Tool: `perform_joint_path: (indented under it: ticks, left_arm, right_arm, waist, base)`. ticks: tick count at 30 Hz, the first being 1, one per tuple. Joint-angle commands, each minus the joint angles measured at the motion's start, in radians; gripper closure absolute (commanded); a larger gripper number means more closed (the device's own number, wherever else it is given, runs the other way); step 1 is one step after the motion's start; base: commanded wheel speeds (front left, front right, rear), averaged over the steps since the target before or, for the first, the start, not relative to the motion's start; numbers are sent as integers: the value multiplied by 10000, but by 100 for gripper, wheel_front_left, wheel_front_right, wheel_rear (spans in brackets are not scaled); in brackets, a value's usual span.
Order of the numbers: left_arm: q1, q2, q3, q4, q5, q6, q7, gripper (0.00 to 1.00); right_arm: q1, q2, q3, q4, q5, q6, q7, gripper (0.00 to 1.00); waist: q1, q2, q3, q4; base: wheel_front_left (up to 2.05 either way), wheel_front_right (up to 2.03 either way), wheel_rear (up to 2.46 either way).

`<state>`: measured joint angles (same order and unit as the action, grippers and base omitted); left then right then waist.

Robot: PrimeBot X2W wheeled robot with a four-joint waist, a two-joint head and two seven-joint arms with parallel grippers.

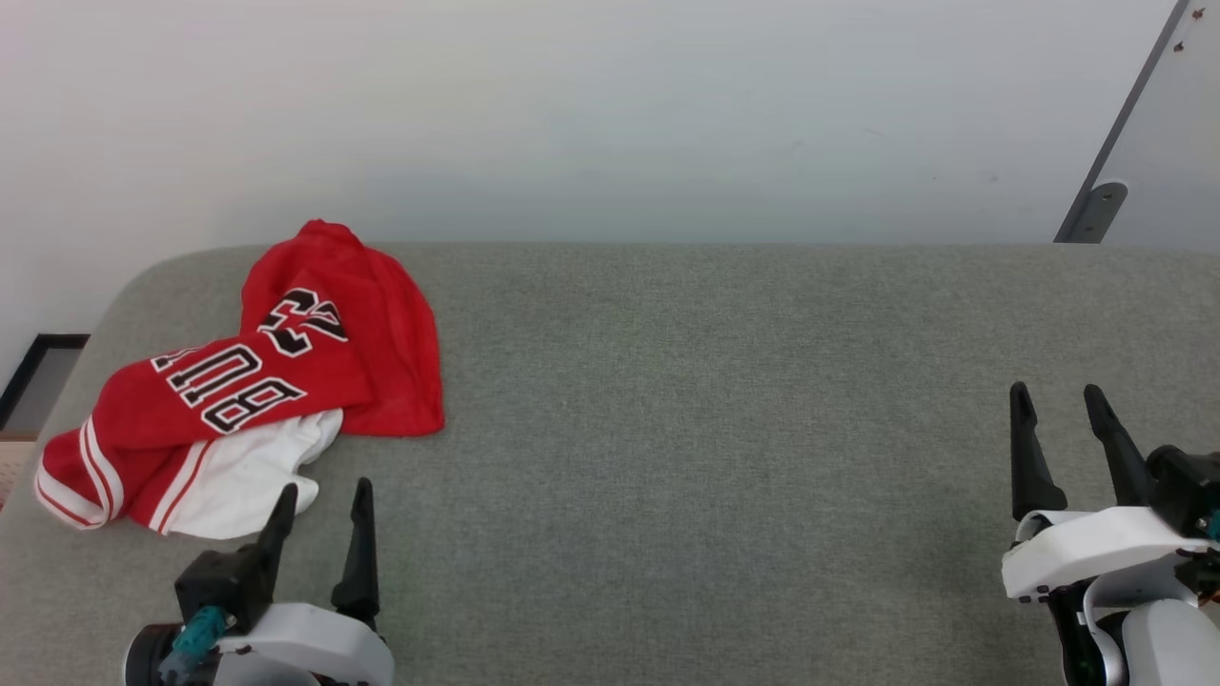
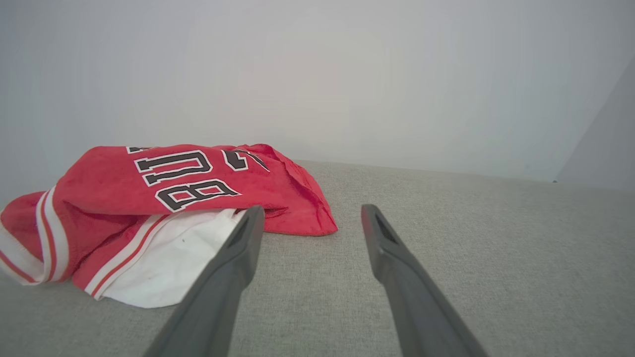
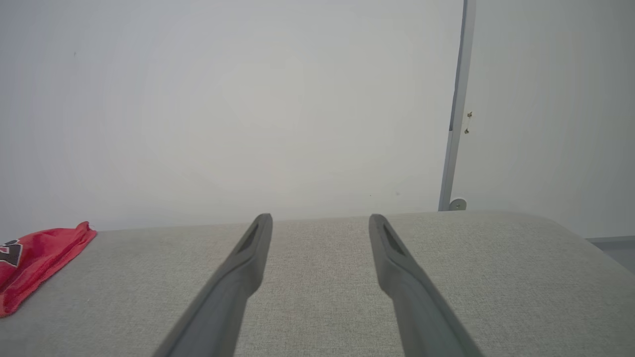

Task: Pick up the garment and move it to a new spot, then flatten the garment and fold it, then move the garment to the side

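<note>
By left edge: garment (image 1: 243, 391) bunched (grey surface (image 1: 705, 429) stretches rightward).

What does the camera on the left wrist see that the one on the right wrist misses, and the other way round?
Left wrist view: black-and-white lettering on the garment, its white sleeve with striped trim, and the open left gripper close by. Right wrist view: a grey upright strip with a round fitting at its foot, and the open right gripper. Both: the grey fabric surface, the pale wall and some red of the garment.
</note>
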<state>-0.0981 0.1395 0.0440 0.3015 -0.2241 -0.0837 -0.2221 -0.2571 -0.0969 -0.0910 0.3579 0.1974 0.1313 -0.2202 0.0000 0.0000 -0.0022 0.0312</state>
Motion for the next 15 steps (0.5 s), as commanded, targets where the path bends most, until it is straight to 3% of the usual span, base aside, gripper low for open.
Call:
perform_joint_path:
  ticks: [1, 15]
  left_arm:
    - [17, -7, 48, 17, 220, -54, -74, 0]
    - [-4, -72, 257, 368, 1018, -246, -350, 0]
  right_arm:
    - [43, 16, -119, -12, -211, -8, -115, 0]
    - [331, 231, -493, -81, -1032, -10, -358, 0]
  waist:
    - [0, 0, -7, 17]
    - [0, 0, -14, 69]
  base:
    - [0, 0, 0]
    - [0, 0, 0]
